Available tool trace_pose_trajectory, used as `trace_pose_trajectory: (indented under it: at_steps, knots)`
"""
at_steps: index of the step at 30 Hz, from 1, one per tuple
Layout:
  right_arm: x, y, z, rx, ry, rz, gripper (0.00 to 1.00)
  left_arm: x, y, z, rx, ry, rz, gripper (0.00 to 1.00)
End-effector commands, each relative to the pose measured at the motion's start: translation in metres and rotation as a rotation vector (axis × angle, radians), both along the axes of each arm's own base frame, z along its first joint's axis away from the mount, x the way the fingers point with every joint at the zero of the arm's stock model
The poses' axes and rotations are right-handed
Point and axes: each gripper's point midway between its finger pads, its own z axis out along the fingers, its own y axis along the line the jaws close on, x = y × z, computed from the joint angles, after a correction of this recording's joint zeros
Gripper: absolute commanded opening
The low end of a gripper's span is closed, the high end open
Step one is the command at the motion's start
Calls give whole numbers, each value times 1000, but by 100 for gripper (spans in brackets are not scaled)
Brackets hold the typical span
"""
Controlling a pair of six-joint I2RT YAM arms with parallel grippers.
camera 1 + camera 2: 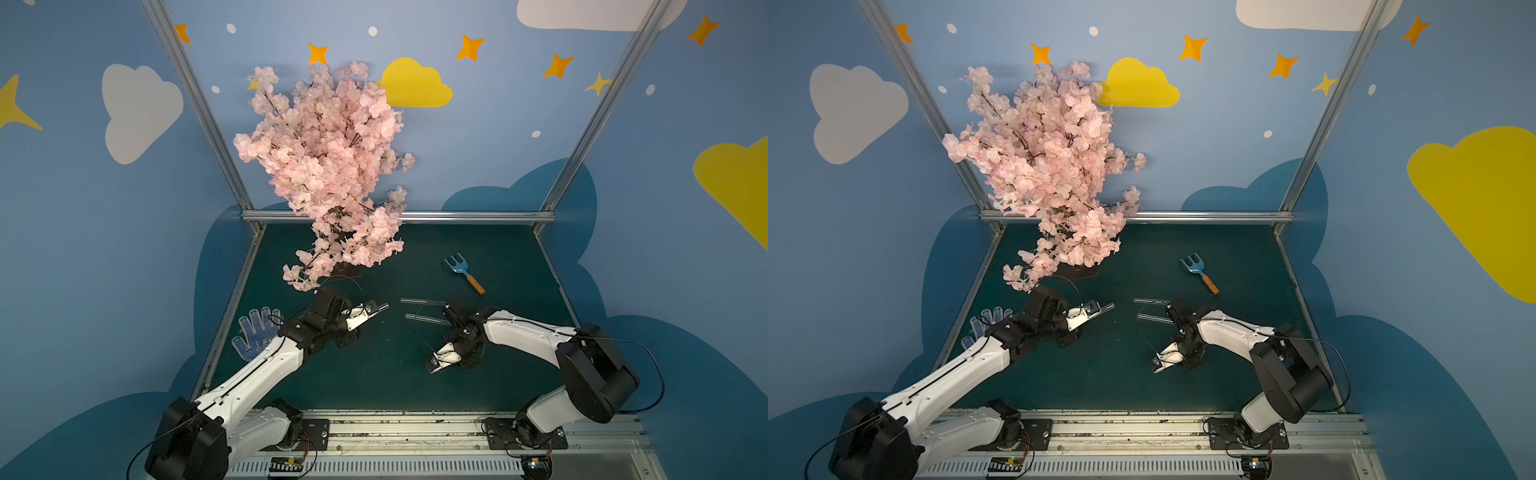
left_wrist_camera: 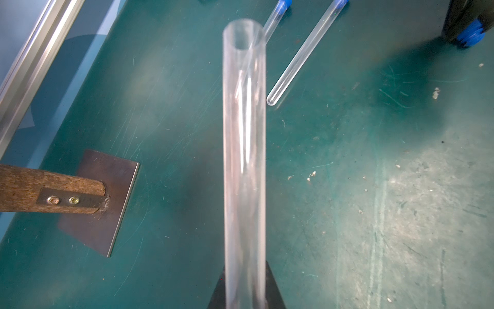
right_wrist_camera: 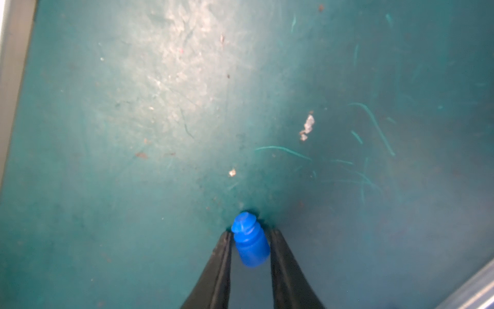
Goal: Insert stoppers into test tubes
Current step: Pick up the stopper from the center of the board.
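Note:
My left gripper is shut on a clear test tube, held above the mat with its open mouth pointing away from the wrist. Two more test tubes lie side by side mid-table; in the left wrist view each one has a blue stopper in its far end. My right gripper is down at the mat near the front. Its two black fingers press on either side of a loose blue stopper, which rests on the mat.
A pink blossom tree stands at the back left on a metal base plate. A blue toy rake with an orange handle lies at the back right. A dotted work glove lies at the left edge, beside my left arm.

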Motion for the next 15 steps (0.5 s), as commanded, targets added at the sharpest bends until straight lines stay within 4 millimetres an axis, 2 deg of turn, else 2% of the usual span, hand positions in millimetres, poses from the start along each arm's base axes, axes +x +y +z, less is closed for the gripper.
trace_pose_trajectory:
  at_steps: [1,8,15]
  knots:
    - [-8,-3,-6,-15,31,10,24,0,2,1,0,-9,-1,2]
    - [-8,-8,-10,-36,24,7,17,0,2,1,0,-11,-2,2]
    - [-6,-3,-6,-16,27,-33,10,-1,2,1,-1,-11,-4,2]
